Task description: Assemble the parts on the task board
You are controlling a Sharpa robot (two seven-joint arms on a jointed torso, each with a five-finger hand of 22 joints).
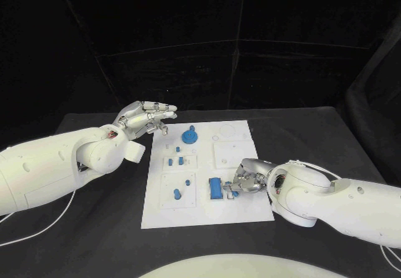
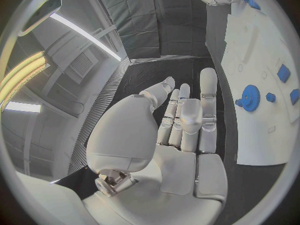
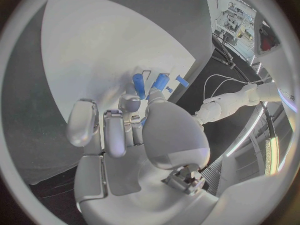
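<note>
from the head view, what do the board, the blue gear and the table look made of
Board: flat white sheet with shallow recesses, matte, probably plastic. Gear: evenly blue and toothed with a dull sheen, likely moulded or printed plastic. Table: black, soft-looking and glare-free, perhaps a cloth or mat cover; the pictures leave that open.

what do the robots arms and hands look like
Both arms are bulky, smooth glossy white shells with rounded joint housings. Each ends in a white and silver many-fingered hand, left hand and right hand, with pale segmented fingers. Thin white cables trail beside both arms.
</note>
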